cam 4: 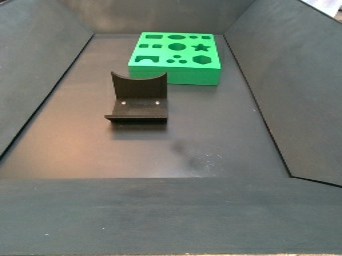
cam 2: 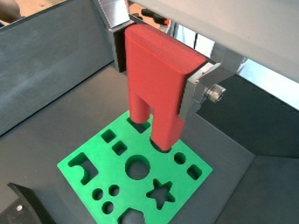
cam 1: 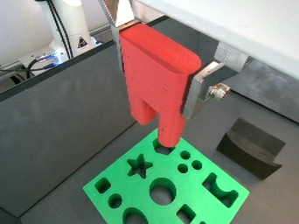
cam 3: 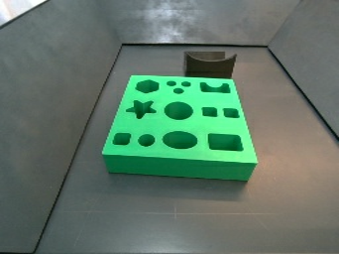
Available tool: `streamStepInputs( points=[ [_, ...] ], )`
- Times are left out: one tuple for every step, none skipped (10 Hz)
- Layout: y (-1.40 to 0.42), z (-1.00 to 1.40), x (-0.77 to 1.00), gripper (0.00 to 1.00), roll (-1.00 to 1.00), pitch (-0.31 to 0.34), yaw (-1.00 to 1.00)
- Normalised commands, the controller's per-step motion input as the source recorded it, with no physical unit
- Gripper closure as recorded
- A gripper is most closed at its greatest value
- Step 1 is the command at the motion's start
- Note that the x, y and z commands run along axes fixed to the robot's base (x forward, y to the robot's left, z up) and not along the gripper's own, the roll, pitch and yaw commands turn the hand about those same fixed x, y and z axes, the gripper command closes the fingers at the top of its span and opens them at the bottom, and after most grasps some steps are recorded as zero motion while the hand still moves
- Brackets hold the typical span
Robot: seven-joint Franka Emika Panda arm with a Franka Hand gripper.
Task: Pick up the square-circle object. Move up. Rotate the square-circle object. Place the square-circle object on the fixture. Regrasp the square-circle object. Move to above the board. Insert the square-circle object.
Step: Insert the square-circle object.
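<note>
Wrist views: the gripper (cam 1: pixel 163 74) is clamped on the square-circle object (cam 1: pixel 156 79), a bright red plastic peg, wide block up top with two narrower legs pointing down. Silver finger plates (cam 2: pixel 198 80) press its flanks. Peg hangs above the board (cam 1: pixel 122 188), a bright green rectangular slab with star, round, square and hexagon cut-outs. In a wrist view the longer leg's tip (cam 2: pixel 165 140) sits over the board's top face near the small round holes; whether it touches or hovers I can't tell. The fixture (cam 1: pixel 251 147), a dark grey-black notched block, stands on the floor just beside the board, empty.

Side views: the board (cam 3: pixel 181 157) and the fixture (cam 4: pixel 138 98) show; arm, gripper and peg are out of frame in both, so height above the board is unreadable.

Judgement: we're at move-above-board / insert. To do it well: centre the legs over the matching cut-out, keep the peg plumb, square its faces to the hole edges, descend slowly, grip firm until seated. Risk: a leg catching the rim and cocking the peg.
</note>
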Motion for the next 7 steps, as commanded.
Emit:
streamStepInputs(
  points=[
    [0.00,0.00,0.00,1.00,-0.02,0.000,0.00],
    [0.00,0.00,0.00,1.00,-0.02,0.000,0.00],
    [0.00,0.00,0.00,1.00,-0.01,0.000,0.00],
    [0.00,0.00,-0.05,1.00,0.00,-0.019,0.00],
    [0.00,-0.01,0.00,1.00,0.00,0.000,0.00],
    [0.00,-0.01,0.00,1.00,-0.01,0.000,0.00],
    [0.00,-0.01,0.00,1.00,-0.02,0.000,0.00]
  ],
)
